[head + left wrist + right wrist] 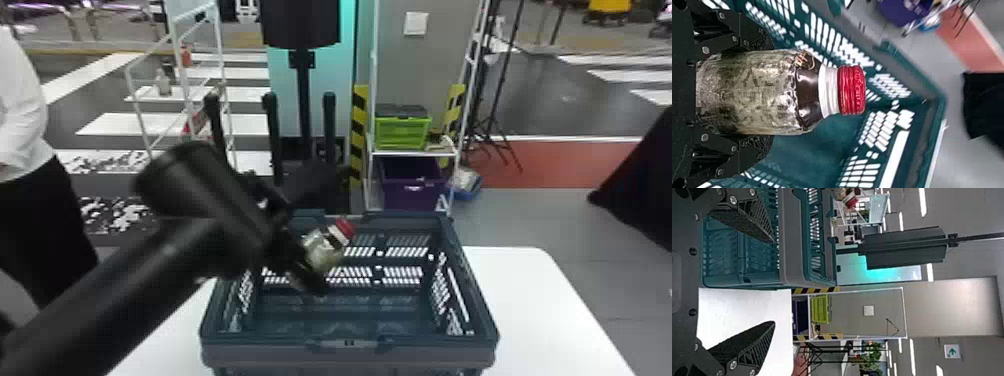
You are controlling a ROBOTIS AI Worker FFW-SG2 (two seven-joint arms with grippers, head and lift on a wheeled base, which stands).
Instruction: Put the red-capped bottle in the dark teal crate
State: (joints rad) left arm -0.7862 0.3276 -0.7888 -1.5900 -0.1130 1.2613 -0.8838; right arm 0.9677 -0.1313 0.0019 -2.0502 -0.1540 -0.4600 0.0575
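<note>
"Black arm (125, 280) nearest me, head view: left claw (314, 265) over the dark teal crate (350, 357)."

"Left wrist view: it's clamping the red-capped bottle (750, 92)."

"And the right wrist view?"

"Right claw (772, 282), spread wide."

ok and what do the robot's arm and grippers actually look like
The left arm is plain black, built of thick, rounded, tube-like sections. The right gripper is black too: its wedge-shaped fingers taper toward the tips, with latticed sides and rough, dark gripping faces. Silvery screws dot its joints. The left gripper has matching black links and silvery screws.
</note>
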